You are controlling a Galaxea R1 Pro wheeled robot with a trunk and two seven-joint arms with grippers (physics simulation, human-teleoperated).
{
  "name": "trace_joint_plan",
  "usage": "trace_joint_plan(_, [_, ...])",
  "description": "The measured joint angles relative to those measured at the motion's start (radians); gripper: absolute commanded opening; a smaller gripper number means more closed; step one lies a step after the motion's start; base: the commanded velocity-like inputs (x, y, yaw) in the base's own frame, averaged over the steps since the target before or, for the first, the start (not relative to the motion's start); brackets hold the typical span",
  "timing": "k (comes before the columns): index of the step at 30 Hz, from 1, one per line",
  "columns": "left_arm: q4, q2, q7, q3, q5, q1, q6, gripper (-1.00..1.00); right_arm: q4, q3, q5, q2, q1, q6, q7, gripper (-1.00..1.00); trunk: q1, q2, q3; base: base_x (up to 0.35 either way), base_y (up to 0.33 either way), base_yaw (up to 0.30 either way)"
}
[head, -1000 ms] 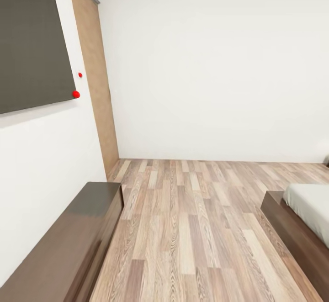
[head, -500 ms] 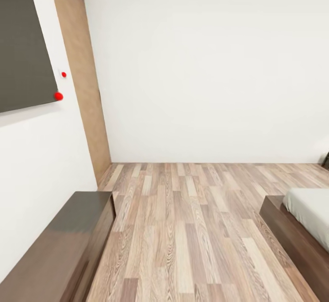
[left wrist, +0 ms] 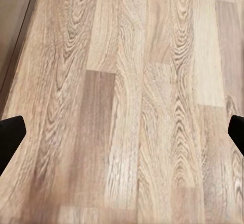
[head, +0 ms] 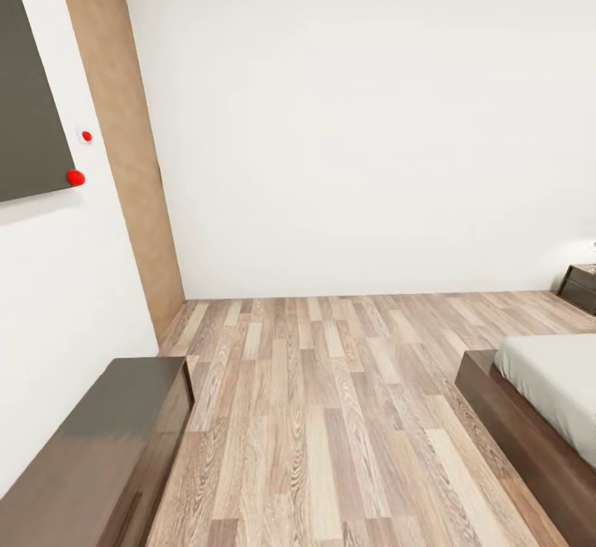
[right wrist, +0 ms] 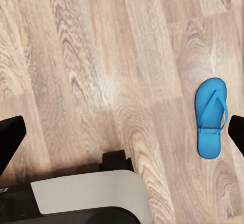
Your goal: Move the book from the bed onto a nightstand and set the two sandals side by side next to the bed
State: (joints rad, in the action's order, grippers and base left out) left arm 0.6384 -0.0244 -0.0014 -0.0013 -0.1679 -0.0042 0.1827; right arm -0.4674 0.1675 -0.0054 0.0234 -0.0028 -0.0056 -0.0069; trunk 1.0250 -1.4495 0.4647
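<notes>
Looking down past the right claw [right wrist: 122,137]: finding its two dark fingertips [right wrist: 10,138] spread wide apart and gripping nothing. Spotting one small flat bright-blue flip-flop sandal [right wrist: 211,117] lying flat on the wood-plank floor [right wrist: 101,56], just beside one fingertip rather than centred in the gap. Reading its long axis as running crosswise to the line between the fingertips, and roughly along the planks. Also noting the robot's own white-and-black base [right wrist: 86,196] close by.

Checking the left claw [left wrist: 122,137] likewise: fingertips spread wide, holding nothing, hanging over bare planks.

Judging the right arm to be the nearer one for that sandal. Expecting a sideways shift to be needed to bring the sole between the fingertips before lowering. Judging a pinch across the narrow width to be the likely grip, since the sole is thin and lying flush with the floor.

Looking farther out from the head: seeing a low dark-brown wooden cabinet [head: 108,439] against the left wall. Seeing the large low bed with dark brown frame and pale grey-beige mattress [head: 546,381] at the right. Picking out a corner of the dark-brown wooden nightstand [head: 581,285] beyond it, near the far white wall [head: 372,117]. Taking the floor beside the bed as the place for the pair.
</notes>
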Motion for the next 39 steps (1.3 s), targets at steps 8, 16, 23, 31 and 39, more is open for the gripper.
trace_joint_plan(8, [0.000, 0.000, 0.000, 0.000, 0.000, 0.000, 0.000, 1.00, 0.000, 0.000, 0.000, -0.002, 0.000, 0.000, 0.000, 1.00, 0.000, 0.000, -0.001, 0.058, 0.000, -0.013])
trace_joint_plan(16, [0.000, 0.000, 0.000, 0.000, 0.000, 0.000, 0.000, 1.00, 0.000, 0.000, 0.001, -0.002, 0.000, 0.000, 0.000, 1.00, -0.001, 0.000, -0.001, 0.277, 0.000, -0.001])
trace_joint_plan(23, [0.000, 0.000, 0.000, 0.000, 0.000, 0.000, 0.000, 1.00, 0.000, 0.000, 0.001, -0.002, 0.000, 0.000, 0.000, 1.00, -0.001, 0.000, -0.001, 0.320, 0.000, 0.000])
trace_joint_plan(31, [0.000, 0.000, 0.000, 0.000, 0.000, 0.000, 0.000, 1.00, 0.000, 0.000, 0.001, -0.002, 0.000, 0.000, 0.000, 1.00, -0.001, 0.000, -0.001, 0.316, 0.000, -0.001])
trace_joint_plan(39, [0.000, 0.000, 0.000, 0.000, 0.000, 0.000, 0.000, 1.00, 0.000, 0.000, 0.001, -0.001, 0.000, 0.000, 0.000, 1.00, 0.000, 0.000, -0.001, 0.149, 0.000, -0.121])
